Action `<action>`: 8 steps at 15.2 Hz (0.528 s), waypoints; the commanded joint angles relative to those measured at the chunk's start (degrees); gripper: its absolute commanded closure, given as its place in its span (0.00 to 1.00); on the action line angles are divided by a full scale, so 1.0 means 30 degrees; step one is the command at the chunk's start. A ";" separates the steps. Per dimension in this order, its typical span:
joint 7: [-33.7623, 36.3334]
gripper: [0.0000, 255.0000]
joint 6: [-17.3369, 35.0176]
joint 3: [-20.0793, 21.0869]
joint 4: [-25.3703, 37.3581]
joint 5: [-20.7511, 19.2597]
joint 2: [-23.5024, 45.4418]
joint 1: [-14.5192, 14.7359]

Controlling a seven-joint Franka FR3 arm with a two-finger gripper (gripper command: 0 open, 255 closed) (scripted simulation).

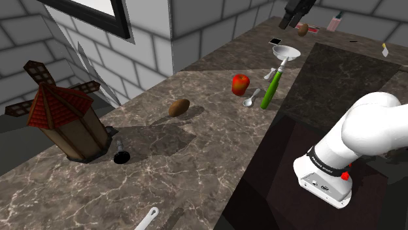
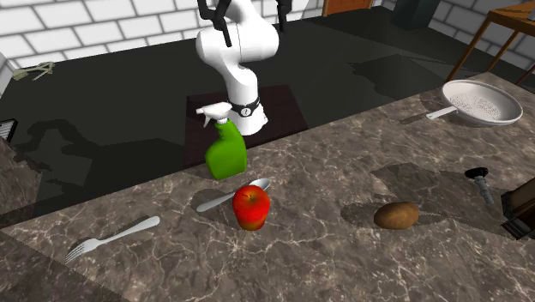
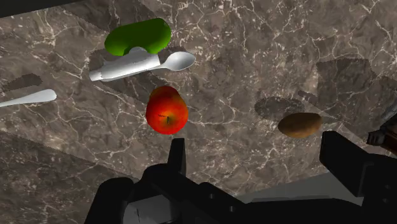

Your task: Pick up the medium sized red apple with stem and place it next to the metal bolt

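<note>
A red apple [image 1: 240, 83] [image 2: 251, 206] with a short stem stands on the dark marble counter [image 1: 196, 150], beside a spoon [image 1: 250, 99] and a green spray bottle [image 1: 271, 88]. The dark metal bolt [image 1: 121, 154] [image 2: 478, 178] lies farther along the counter, near a model windmill [image 1: 65, 121]. A brown potato [image 1: 178, 107] [image 2: 396, 214] lies between apple and bolt. My gripper [image 3: 261, 159] [image 1: 292, 16] hangs high above the counter, open, nothing between its fingers. In the wrist view the apple [image 3: 167, 110] is just ahead of one finger [image 3: 177, 156], well below it.
A white colander [image 1: 286, 51] [image 2: 482, 101] and a fork [image 2: 111, 238] lie on the counter. A small brown object [image 1: 303, 29] and a pink bottle [image 1: 335, 23] sit at its far end. A grey brick wall borders the counter.
</note>
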 commanded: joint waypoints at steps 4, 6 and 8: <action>-0.0369 0.00 0.1088 0.0066 -0.0189 -0.0348 0.1709 0.0074; -0.0588 0.00 0.1794 0.0102 -0.0229 -0.0588 0.2909 0.0119; -0.0791 0.00 0.2477 0.0142 -0.0199 -0.0830 0.4155 0.0148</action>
